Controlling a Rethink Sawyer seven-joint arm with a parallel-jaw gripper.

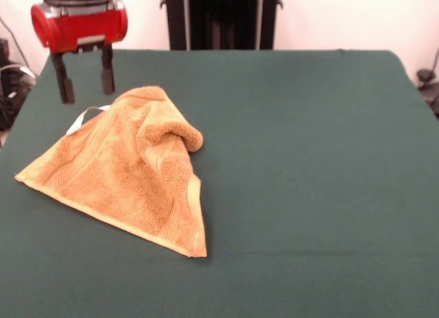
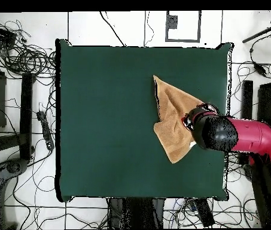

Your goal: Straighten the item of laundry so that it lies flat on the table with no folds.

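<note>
At your far left the gripper (image 1: 86, 90) hangs with its two fingers spread apart, holding nothing, its upper body cut off by the frame. Just beside it the towel (image 1: 127, 170) lies rumpled on the table (image 1: 309, 160) (one fold hides its far corner).

Orange-tan towel (image 1: 130, 174) lies bunched and folded near one side of the green table (image 1: 309, 160)

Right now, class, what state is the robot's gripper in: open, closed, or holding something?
Gripper: open, holding nothing, fingers apart above the table just beyond the crumpled towel.
</note>
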